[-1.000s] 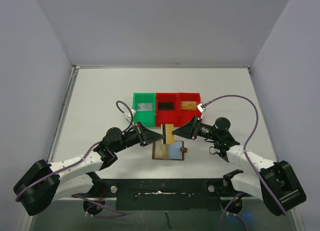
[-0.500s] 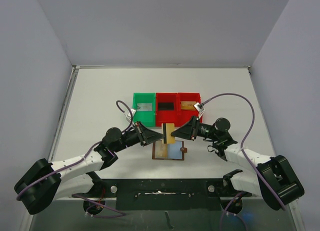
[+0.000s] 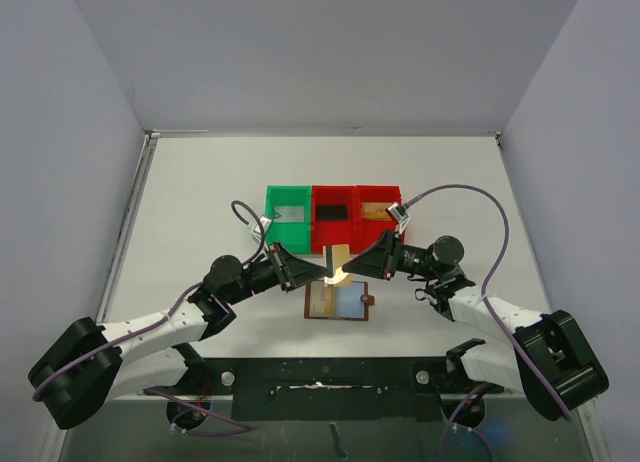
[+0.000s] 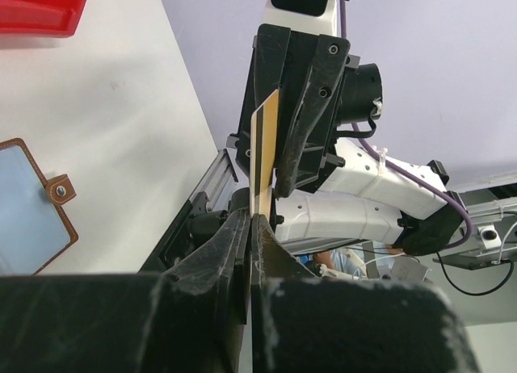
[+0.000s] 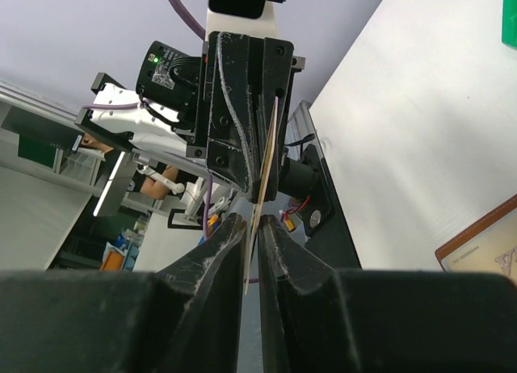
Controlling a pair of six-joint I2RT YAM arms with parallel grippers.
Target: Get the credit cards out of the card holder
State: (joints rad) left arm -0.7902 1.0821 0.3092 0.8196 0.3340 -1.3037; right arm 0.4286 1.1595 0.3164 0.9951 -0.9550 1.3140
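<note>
**Top view.** The card (image 3: 337, 262) is held up in the air between the 2 arms, above the far edge of the holder (image 3: 338, 302). Its long axis runs from near to far. The left gripper (image 3: 326, 272) comes at it from the left and the right gripper (image 3: 351, 271) from the right, so both meet it near the middle of its long sides and neither is nearer. The holder lies open and flat on the table below. Its inside is pale blue with a tan patch on the left half, and I cannot tell whether that is another card.

Beyond it stand 3 bins in a row:
- The green bin (image 3: 270, 222) holds a grey card (image 3: 291, 215).
- The middle red bin (image 3: 334, 191) holds a dark card (image 3: 332, 212).
- The right red bin (image 3: 380, 190) holds a tan card (image 3: 376, 211).

**Left wrist.** The left jaws are fully closed on the card's lower edge. The card (image 4: 262, 159) rises edge-on from them into the right gripper opposite. A corner of the holder (image 4: 32, 207) shows down on the left.

**Right wrist.** The right jaws stand only a slit apart, with the card (image 5: 262, 167) running between them. I cannot tell whether both pads press on it.

This looks like a handover. Likely the right must be firm on the card before the left lets go.
</note>
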